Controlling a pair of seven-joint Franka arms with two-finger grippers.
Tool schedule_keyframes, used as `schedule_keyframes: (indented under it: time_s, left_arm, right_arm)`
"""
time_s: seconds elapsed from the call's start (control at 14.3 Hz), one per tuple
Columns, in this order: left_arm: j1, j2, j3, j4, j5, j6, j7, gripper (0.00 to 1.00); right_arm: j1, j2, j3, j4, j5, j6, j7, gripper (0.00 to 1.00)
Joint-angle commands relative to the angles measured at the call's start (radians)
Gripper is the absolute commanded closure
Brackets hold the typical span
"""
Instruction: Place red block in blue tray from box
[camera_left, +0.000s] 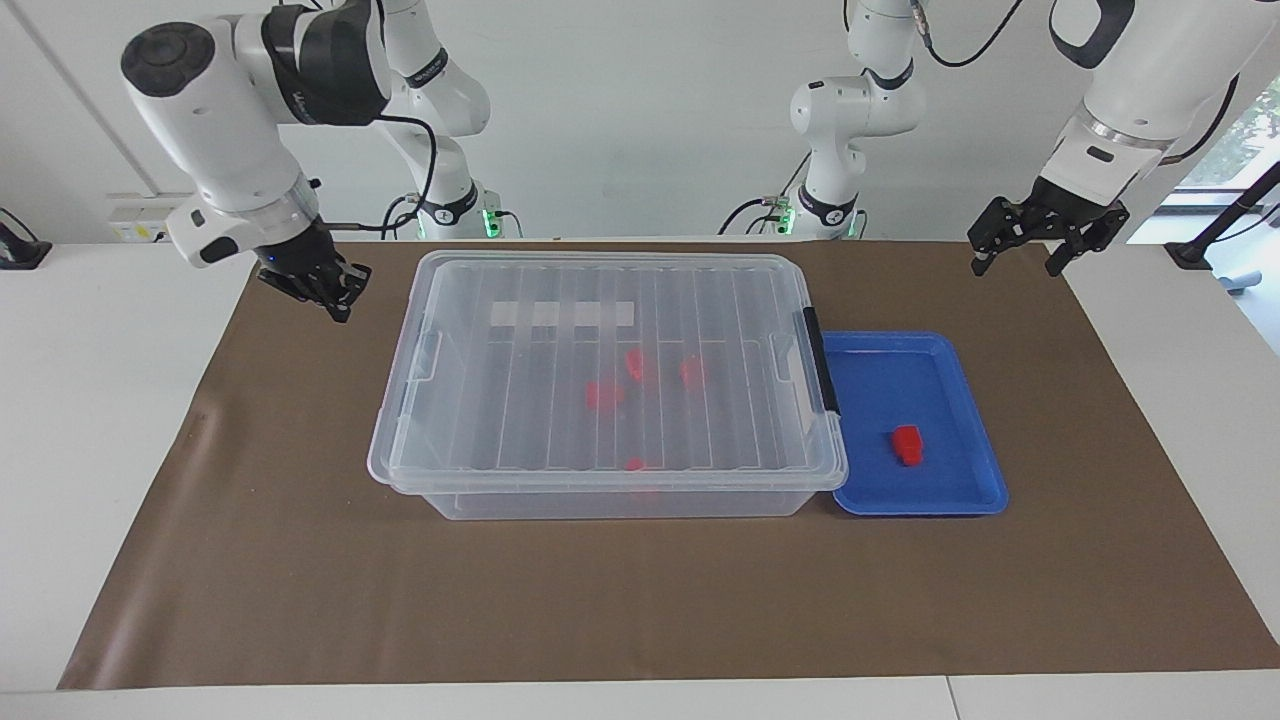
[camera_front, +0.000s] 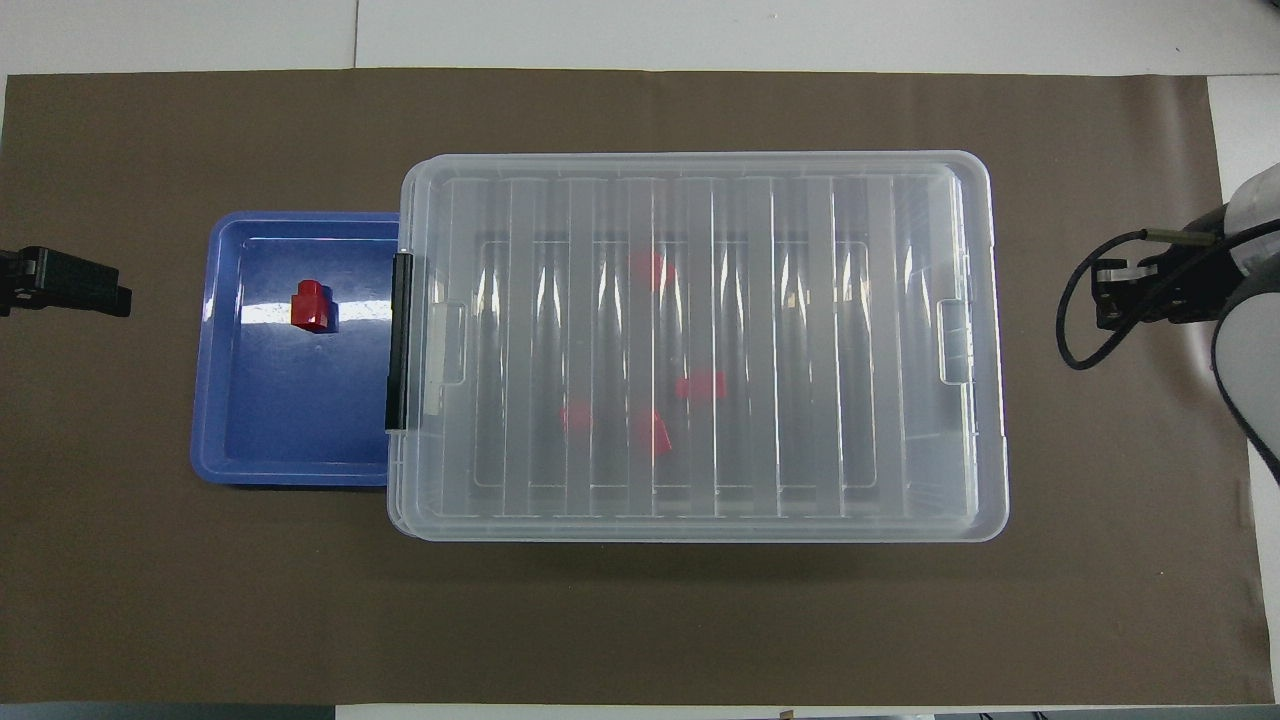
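Note:
The box (camera_left: 520, 420) is a clear bin with its ribbed lid shut, in the middle of the brown mat; it also shows in the overhead view (camera_front: 820, 350). Several red blocks (camera_left: 604, 394) lie inside it, seen through the lid (camera_front: 700, 385). The blue tray (camera_left: 900, 380) sits against the box's black-handle end (camera_front: 290, 420). One red block (camera_left: 908, 445) lies in the tray (camera_front: 310, 305). My left gripper (camera_left: 1030, 255) is open and empty, up over the mat beside the tray (camera_front: 30, 285). My right gripper (camera_left: 335, 290) hangs over the mat at the box's other end (camera_front: 1110, 295).
The brown mat (camera_left: 300, 560) covers most of the white table. A black clip handle (camera_left: 822, 360) closes the box's end next to the tray. Bare mat lies on the side of the box away from the robots and at the end opposite the tray.

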Motion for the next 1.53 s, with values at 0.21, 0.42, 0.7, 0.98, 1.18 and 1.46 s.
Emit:
schedule_keyframes:
  time_s: [0.21,0.42,0.7,0.98,1.18,1.46]
  left_arm:
    - [0.006,-0.029,-0.004,-0.028,-0.024,-0.009,0.042,0.00]
    - [0.006,-0.029,-0.002,-0.028,-0.024,-0.009,0.056,0.00]
    - [0.004,-0.029,-0.001,-0.029,-0.023,-0.014,0.057,0.00]
    - [0.004,-0.030,0.001,-0.031,-0.021,-0.014,0.049,0.00]
    - [0.006,-0.030,0.001,-0.031,-0.021,-0.012,0.049,0.00]
    - [0.016,-0.030,0.001,-0.031,-0.021,-0.012,0.049,0.00]
  right_arm:
    - [-0.006,-0.002,-0.070,0.053,-0.002,-0.087,-0.111,0.00]
    - [-0.007,-0.002,-0.104,0.052,0.005,-0.047,-0.163,0.00]
    - [-0.007,-0.002,-0.095,0.052,0.008,-0.042,-0.167,0.00]
    - [-0.004,-0.001,-0.079,0.053,0.009,-0.040,-0.170,0.00]
    - [-0.003,-0.001,-0.081,0.053,0.009,-0.040,-0.167,0.00]
    - [0.003,-0.039,-0.084,0.044,0.009,-0.044,-0.165,0.00]
